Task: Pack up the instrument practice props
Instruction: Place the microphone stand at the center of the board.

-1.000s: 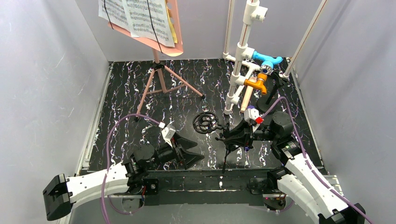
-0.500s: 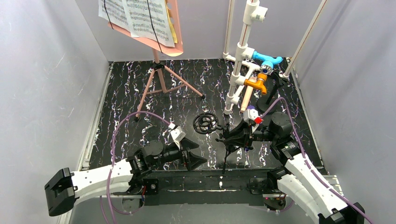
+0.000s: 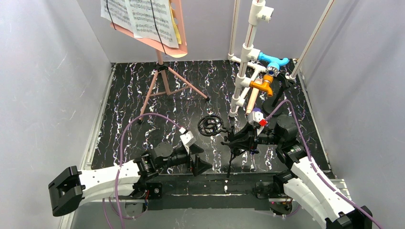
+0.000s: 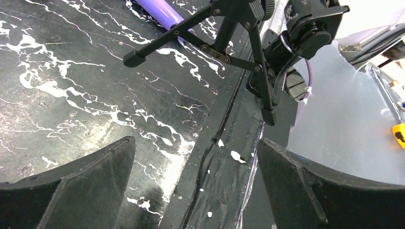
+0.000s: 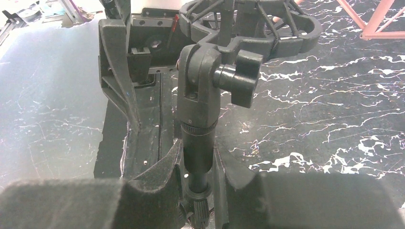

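My right gripper [image 3: 237, 138] [image 5: 198, 157] is shut on the upright stem of a small black tripod [image 3: 232, 157] [image 5: 198, 109], just below its tilt knob. The tripod's ring-shaped holder [image 3: 210, 125] [image 5: 248, 28] points left. My left gripper [image 3: 202, 157] [image 4: 196, 143] is open and empty, low over the near edge of the table. The tripod's spread legs [image 4: 229, 47] are just ahead of it. At the back left, the pink sheet-music holder [image 3: 165, 81] stands on its tripod legs, with printed music pages [image 3: 143, 16] on it. A beige rod [image 3: 251, 100] leans in the pipe frame.
The white pipe frame [image 3: 248, 52], with blue and orange fittings, stands at the back right. A second black stand [image 3: 277, 98] sits behind it. Grey walls close in the marbled black table [image 3: 124, 109] on three sides. A purple cable loops over the left arm.
My left arm has lowered and turned its open gripper close to the tripod's legs. The right gripper and the tripod have not moved.
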You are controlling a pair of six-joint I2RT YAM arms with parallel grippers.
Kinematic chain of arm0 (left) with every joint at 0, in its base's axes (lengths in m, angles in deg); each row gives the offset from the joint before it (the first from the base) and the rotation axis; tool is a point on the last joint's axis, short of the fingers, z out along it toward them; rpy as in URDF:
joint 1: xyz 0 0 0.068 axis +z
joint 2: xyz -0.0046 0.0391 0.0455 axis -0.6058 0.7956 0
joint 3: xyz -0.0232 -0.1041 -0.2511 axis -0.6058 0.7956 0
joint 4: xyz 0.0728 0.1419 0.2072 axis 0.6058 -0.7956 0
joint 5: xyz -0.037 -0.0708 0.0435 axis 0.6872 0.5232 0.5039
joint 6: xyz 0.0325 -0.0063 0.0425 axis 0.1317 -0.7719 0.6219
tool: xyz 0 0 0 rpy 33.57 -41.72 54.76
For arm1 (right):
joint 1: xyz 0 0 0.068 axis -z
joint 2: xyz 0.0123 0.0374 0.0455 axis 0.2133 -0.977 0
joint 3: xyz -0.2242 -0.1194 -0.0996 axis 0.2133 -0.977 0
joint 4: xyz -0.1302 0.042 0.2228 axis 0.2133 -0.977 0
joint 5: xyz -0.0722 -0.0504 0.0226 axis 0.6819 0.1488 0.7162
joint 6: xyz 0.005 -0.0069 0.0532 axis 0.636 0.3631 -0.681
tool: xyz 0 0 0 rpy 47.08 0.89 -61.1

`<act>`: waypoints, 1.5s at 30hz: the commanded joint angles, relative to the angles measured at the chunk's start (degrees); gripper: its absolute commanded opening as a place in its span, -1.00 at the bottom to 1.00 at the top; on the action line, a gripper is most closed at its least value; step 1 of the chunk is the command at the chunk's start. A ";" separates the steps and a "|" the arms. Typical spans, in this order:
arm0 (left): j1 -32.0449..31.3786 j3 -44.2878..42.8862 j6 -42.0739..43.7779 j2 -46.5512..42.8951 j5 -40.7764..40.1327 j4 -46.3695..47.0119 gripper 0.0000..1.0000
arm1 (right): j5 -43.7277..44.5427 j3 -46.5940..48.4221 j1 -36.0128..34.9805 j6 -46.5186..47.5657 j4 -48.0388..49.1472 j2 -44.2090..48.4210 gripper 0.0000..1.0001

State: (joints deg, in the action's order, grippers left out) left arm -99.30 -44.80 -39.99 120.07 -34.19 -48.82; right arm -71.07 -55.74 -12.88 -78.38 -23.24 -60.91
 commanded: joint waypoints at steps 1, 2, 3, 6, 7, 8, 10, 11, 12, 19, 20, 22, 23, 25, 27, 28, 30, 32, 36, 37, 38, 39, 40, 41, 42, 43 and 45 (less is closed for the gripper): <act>-0.94 -3.34 3.50 1.86 0.20 -0.05 0.96 | -0.13 0.26 0.14 -0.34 5.06 0.25 -0.97; -1.14 -3.60 3.94 2.37 0.11 -0.06 0.96 | -0.08 0.26 0.14 -0.34 5.05 0.25 -0.97; -1.29 -3.84 4.36 3.08 0.09 -0.01 0.96 | -0.04 0.26 0.14 -0.34 5.00 0.17 -0.97; -2.08 -4.74 5.40 4.61 -0.33 -0.04 0.96 | 0.20 0.26 0.14 -0.34 4.96 0.16 -0.97; -2.44 -5.01 5.71 5.17 -0.40 -0.04 0.96 | 0.34 0.34 0.15 -0.34 4.96 0.04 -0.97; -2.82 -5.20 6.13 5.74 -0.56 -0.01 0.96 | 0.44 0.35 0.14 -0.34 4.91 0.07 -0.97; -3.87 -5.65 6.94 6.75 -1.14 -0.06 0.96 | 0.78 0.35 0.14 -0.34 4.80 0.06 -0.97; -4.30 -5.82 7.47 7.31 -1.44 -0.05 0.96 | 0.91 0.42 0.14 -0.34 4.58 0.02 -0.97; -4.74 -5.99 7.78 7.85 -1.72 -0.01 0.96 | 1.01 0.51 0.22 -0.23 4.26 0.02 -0.97; -6.83 -6.82 9.21 10.46 -2.88 -0.07 0.96 | 1.20 1.87 0.40 2.19 0.72 0.29 -0.97; -7.01 -6.93 9.39 10.59 -3.02 -0.07 0.96 | 1.27 2.04 0.47 2.35 0.26 0.37 -0.97; -7.20 -7.11 9.50 11.10 -3.22 -0.01 0.96 | 1.39 2.33 0.49 2.78 -0.84 0.53 -0.97; -7.23 -7.12 9.49 11.36 -3.25 -0.04 0.96 | 1.56 2.55 0.61 3.10 -1.58 0.63 -0.97; -7.37 -7.04 9.44 11.47 -3.26 -0.08 0.96 | 1.84 3.06 0.60 4.14 -3.45 0.77 -0.97; -7.41 -6.95 9.36 11.53 -3.34 -0.02 0.96 | 2.26 3.75 0.58 5.16 -5.55 0.88 -0.97; -7.49 -6.88 9.34 11.61 -3.42 0.04 0.96 | 2.44 3.96 0.58 5.46 -6.29 1.01 -0.97; -7.50 -6.85 9.23 11.78 -3.59 -0.05 0.96 | 2.80 4.27 0.62 5.79 -7.14 1.11 -0.97; -7.50 -6.85 9.14 11.79 -3.74 -0.02 0.96 | 3.18 4.56 0.65 5.82 -7.77 1.29 -0.97; -7.50 -6.24 8.97 10.66 -4.75 -0.02 0.96 | 4.12 5.80 0.91 7.22 -11.46 1.56 -0.97; -7.50 -5.97 8.93 10.18 -5.01 -0.03 0.96 | 4.32 6.32 1.05 7.67 -12.61 1.62 -0.97; -7.50 -5.56 8.93 9.39 -5.32 -0.01 0.96 | 4.29 6.74 1.22 7.88 -13.49 1.78 -0.97; -7.50 -5.27 8.90 8.86 -5.62 -0.04 0.96 | 4.27 7.21 1.39 8.15 -14.37 1.89 -0.97; -7.55 -5.01 8.92 8.38 -5.87 -0.07 0.96 | 4.27 7.62 1.59 8.39 -15.31 2.05 -0.97; -7.51 -4.74 8.93 7.84 -6.01 -0.06 0.96 | 4.46 8.00 1.88 8.70 -16.13 2.23 -0.97; -7.50 -4.52 8.93 7.38 -6.14 -0.05 0.96 | 4.78 8.58 2.16 9.13 -17.27 2.38 -0.97; -7.50 -4.30 8.95 6.95 -6.21 -0.08 0.96 | 5.06 8.99 2.49 9.64 -18.36 2.53 -0.97; -7.50 -3.86 8.92 6.16 -6.48 -0.11 0.96 | 5.63 9.97 3.18 11.02 -21.07 2.74 -0.97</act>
State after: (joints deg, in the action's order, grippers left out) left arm -106.47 -49.67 -31.66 128.51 -39.06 -49.30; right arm -65.76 -50.82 -10.87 -70.14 -41.62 -59.69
